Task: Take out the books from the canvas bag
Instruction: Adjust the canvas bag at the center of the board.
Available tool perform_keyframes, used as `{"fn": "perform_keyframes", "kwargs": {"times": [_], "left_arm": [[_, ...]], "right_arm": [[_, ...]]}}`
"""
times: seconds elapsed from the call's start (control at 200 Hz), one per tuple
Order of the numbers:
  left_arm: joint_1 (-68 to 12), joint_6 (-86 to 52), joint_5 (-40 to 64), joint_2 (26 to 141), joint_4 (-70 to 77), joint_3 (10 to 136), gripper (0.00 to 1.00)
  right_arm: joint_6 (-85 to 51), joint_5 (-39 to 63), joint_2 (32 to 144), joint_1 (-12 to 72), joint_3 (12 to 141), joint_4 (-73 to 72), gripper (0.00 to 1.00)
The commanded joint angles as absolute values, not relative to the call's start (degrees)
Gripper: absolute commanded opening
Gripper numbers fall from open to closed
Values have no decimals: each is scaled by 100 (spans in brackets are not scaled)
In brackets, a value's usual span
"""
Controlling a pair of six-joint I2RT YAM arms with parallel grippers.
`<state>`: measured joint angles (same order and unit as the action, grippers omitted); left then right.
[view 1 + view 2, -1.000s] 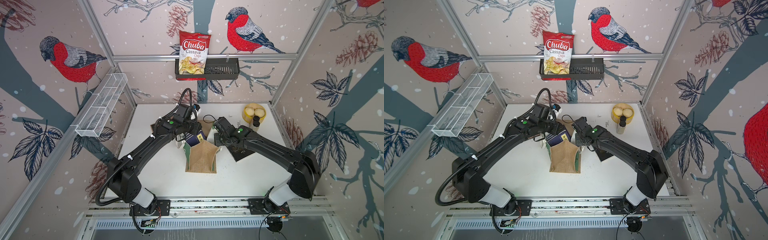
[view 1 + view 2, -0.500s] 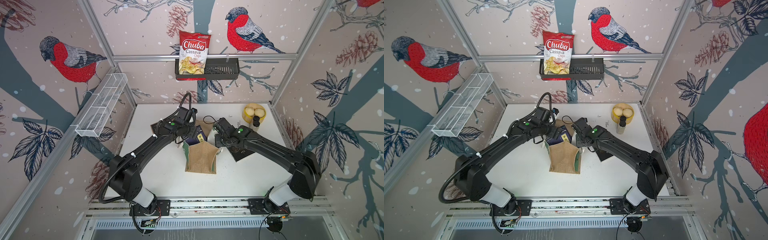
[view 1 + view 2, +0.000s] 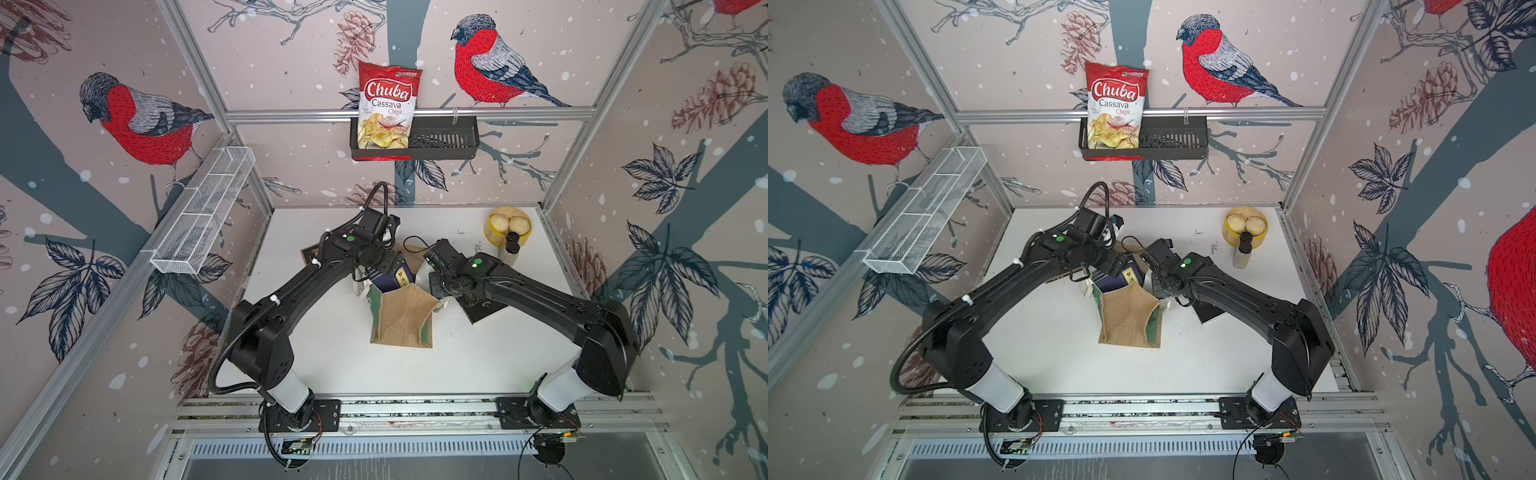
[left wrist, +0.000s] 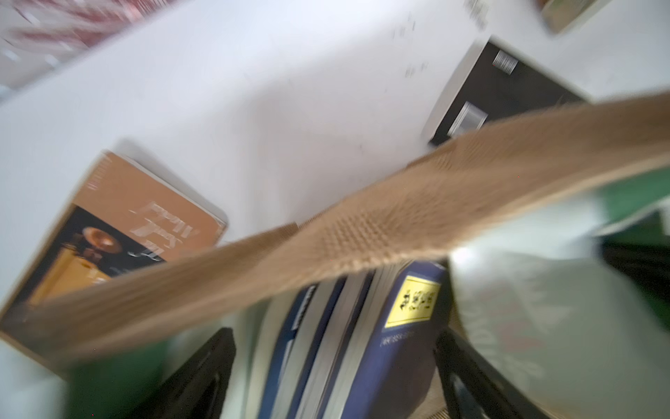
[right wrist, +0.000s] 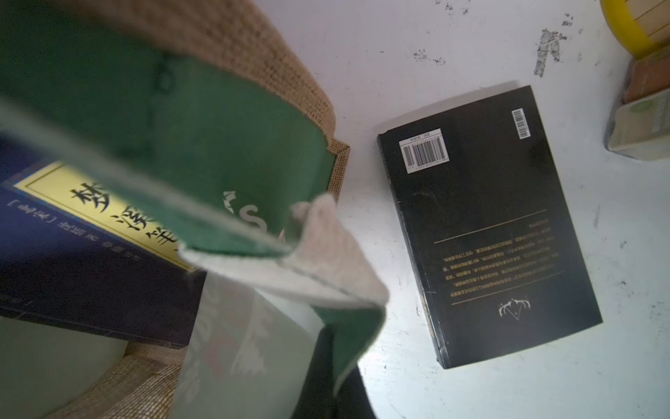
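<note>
The canvas bag [image 3: 401,320] stands mid-worktop [image 3: 332,340] holding upright navy books [image 3: 392,280], the left gripper [image 4: 333,341] jaws spread astride them, the right gripper [image 3: 437,291] jaws pinching its rim, while a black book [image 5: 489,225] and a brown book [image 4: 119,217] lie outside.

Bright, even light; left wrist view smeared, probably motion blur.

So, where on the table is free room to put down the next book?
Bare table lies between the canvas bag and the front rail, and along the back wall left of the yellow tub. Crowded: the brown book left of the bag's mouth, the black book right of it, the bottle by the tub.
</note>
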<state>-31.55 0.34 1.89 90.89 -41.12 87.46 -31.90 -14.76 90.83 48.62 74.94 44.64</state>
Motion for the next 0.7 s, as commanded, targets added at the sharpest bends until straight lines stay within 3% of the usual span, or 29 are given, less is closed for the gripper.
{"fn": "perform_keyframes", "kwargs": {"times": [0.0, 0.115, 0.305, 0.495, 0.695], "left_arm": [[-3147, -186, -13, 8679, -4425, 9204, 89], [-3061, -565, -635, 8572, -4986, 9667, 91], [-2616, -1127, -453, 8692, -5519, 9387, 91], [-2162, -1435, 426, 8712, -5175, 9003, 89], [-2162, -1338, 2395, 8719, -4459, 8567, 81]], "right_arm": [[-3260, -1566, 9143, 4862, 7611, 5019, 0], [-3314, -1584, 9168, 4863, 7732, 5211, 0], [-3434, -1608, 9088, 4860, 7824, 5479, 0], [-3522, -1573, 8996, 4860, 7813, 5578, 0], [-3529, -1606, 8991, 4858, 7847, 5591, 1]]}}
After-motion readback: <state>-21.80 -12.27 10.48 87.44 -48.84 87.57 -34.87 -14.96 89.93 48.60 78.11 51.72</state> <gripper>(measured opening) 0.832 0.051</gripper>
